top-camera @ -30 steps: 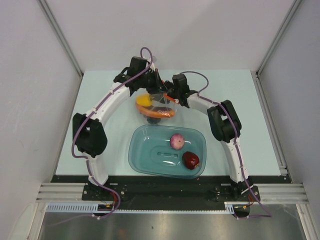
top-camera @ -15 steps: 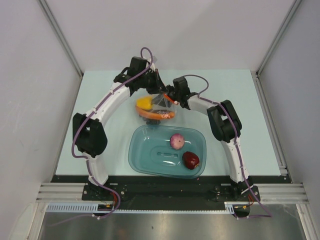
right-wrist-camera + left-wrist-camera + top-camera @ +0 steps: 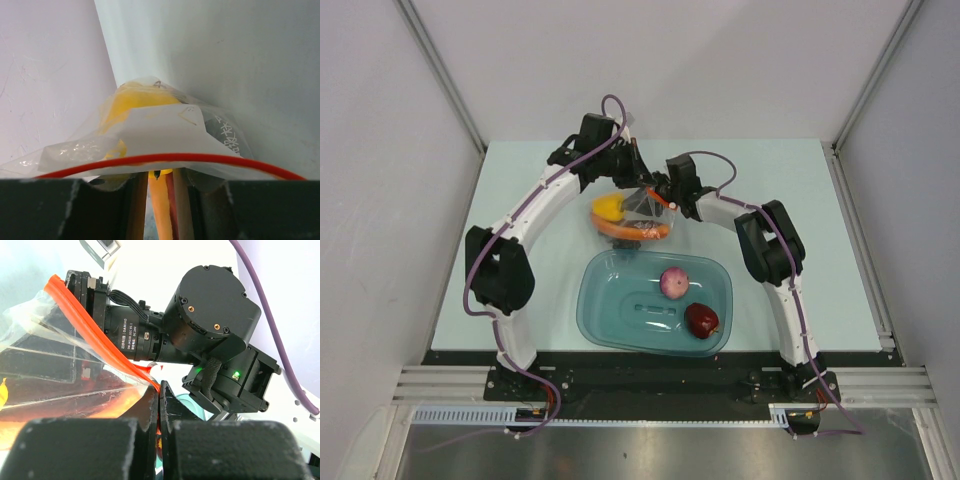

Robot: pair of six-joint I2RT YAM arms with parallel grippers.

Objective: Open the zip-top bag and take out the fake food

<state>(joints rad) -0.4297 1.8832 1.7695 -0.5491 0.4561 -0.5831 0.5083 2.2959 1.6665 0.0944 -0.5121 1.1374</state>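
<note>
The zip-top bag (image 3: 632, 215) hangs above the table's far middle, held between both grippers. My left gripper (image 3: 636, 190) (image 3: 159, 395) is shut on the bag's orange-red zip strip (image 3: 90, 327) at one end of the mouth. My right gripper (image 3: 657, 204) (image 3: 162, 175) reaches in under the strip (image 3: 200, 158), its fingers part open in front of the long orange-and-maroon slice (image 3: 159, 210) (image 3: 642, 231). The yellow bell pepper (image 3: 608, 207) (image 3: 135, 100) lies deeper in the bag. A pink-purple onion (image 3: 673, 282) and a dark red apple (image 3: 701, 320) lie in the teal tub.
The teal translucent tub (image 3: 610, 305) stands just in front of the bag, between the two arms. The right arm's black wrist (image 3: 210, 315) fills the left wrist view close behind the bag. Grey walls stand along the table's sides and back.
The right gripper has pushed slightly further into the bag mouth and its jaws have narrowed. The bag has shifted a little to the left. The left gripper has held still.
</note>
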